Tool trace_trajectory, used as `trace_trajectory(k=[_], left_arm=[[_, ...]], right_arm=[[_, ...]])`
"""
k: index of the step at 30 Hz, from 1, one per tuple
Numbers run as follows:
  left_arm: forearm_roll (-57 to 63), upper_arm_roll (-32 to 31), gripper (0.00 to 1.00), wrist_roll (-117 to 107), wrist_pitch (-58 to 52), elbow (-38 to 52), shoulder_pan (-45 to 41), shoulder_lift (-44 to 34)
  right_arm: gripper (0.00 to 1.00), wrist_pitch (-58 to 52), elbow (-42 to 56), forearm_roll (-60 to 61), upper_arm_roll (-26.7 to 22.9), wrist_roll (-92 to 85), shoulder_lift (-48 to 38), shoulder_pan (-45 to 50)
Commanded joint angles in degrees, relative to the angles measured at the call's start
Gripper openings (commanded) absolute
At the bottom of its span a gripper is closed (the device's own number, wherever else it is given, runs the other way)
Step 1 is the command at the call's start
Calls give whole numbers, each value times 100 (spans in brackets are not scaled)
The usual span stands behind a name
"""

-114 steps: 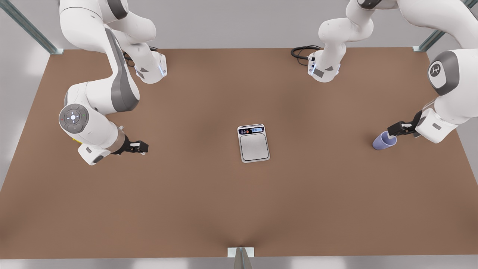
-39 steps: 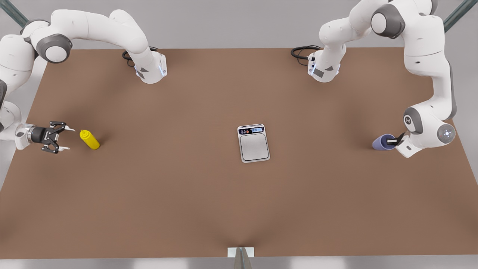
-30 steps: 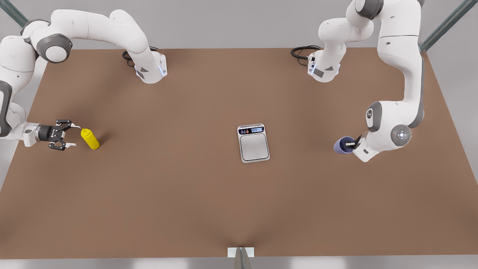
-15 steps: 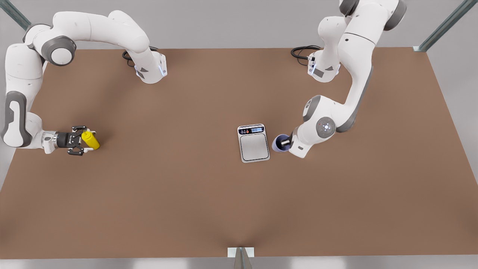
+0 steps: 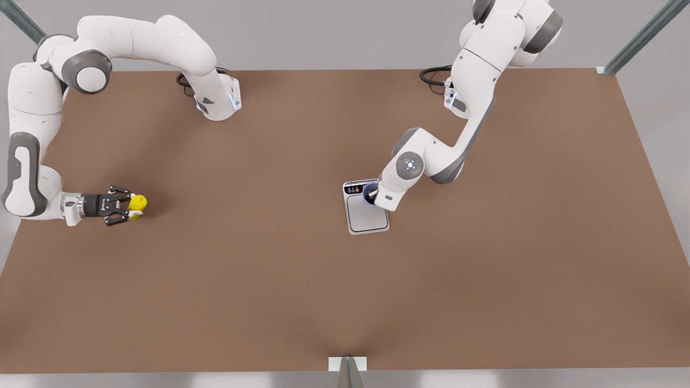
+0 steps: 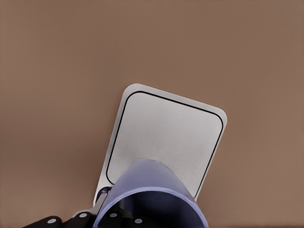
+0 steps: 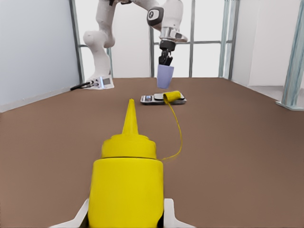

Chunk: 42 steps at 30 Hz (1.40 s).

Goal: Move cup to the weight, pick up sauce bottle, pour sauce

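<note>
cup held over the scale, bottle gripped on the table

near: the right gripper [image 5: 128, 209] at the front view's left has its jaws clamped on the upright sauce bottle [image 7: 126, 187] on the table [image 5: 269, 280]. farther: the left gripper [image 5: 371, 195] has its jaws clamped on the cup [image 6: 151, 198], above the weight [image 6: 166, 137] at table centre.

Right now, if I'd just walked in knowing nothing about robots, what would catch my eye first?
Probably the bright yellow sauce bottle, standing between the right gripper's fingers at the front view's left. Next, the left gripper holds the lavender cup in the air above the weight at the brown table's middle.
</note>
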Motion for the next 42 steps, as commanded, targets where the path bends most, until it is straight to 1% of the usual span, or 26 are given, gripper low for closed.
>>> trace_trajectory(k=[1,4,6,8,9,10,11,12,18,21,23,25,28,32,34,36,37,38,39,40,41,42], left_arm=[[-126,0,21,8,5,0,0,18],[-135,0,21,-71,181,17,-53,229],[-135,0,21,-71,216,17,-61,237],[-152,0,21,-71,225,26,-53,246],[-152,0,25,-71,278,26,-53,273],[-152,9,64,-71,304,35,-44,316],[-143,9,87,-63,357,35,-44,325],[-135,17,99,-63,366,35,-44,325],[-135,26,100,-63,366,35,-44,325],[-135,26,100,-63,366,35,-44,325],[-135,26,100,-54,366,35,-44,317],[-135,35,100,-54,357,35,-44,282],[-143,53,100,-63,322,44,-44,194],[-143,114,100,-98,102,44,-44,-61],[-152,167,100,-89,-161,44,-44,-263],[-380,334,100,-36,-715,44,167,-869],[-696,562,100,7,-882,44,325,-1168],[-1302,913,100,358,-1215,87,755,-1537],[-1506,1089,100,754,-1593,315,1054,-1591],[-1523,1449,100,1613,-2295,711,1335,-1573],[-1444,1564,100,2493,-2744,904,1555,-1582],[-893,1564,100,3221,-3149,1019,1749,-1704]], right_arm=[[42,-50,3,17,60,115,-67,-37],[43,-147,301,-36,430,615,-357,68],[43,-130,337,-80,623,845,-471,121],[44,-129,548,-344,992,1249,-655,113],[44,28,548,-475,1212,1478,-752,261],[44,178,583,-581,1291,1671,-779,438],[44,301,583,-581,1335,1750,-910,578],[45,371,583,-599,1335,1882,-981,736],[45,688,574,-660,1344,2612,-1394,1510],[45,942,574,-765,1397,3209,-1781,1923],[45,1312,565,-924,1397,3675,-1816,2406],[46,1540,556,-1038,1405,4237,-2044,2784],[46,1804,565,-1565,1414,5107,-2308,3356],[46,2322,556,-1943,1414,6145,-2335,4111],[46,2481,565,-1996,1414,6408,-2335,4261],[46,2656,574,-2224,1414,6769,-2335,4498],[46,2683,574,-2303,1414,6901,-2335,4604],[46,2850,574,-2427,1405,7085,-2335,4674],[46,2850,583,-2567,1405,7217,-2335,4815],[46,2902,583,-2708,1405,7401,-2326,4963],[46,3096,583,-2708,1405,7568,-2326,5034],[46,3105,583,-2717,1405,7674,-2326,5166]])
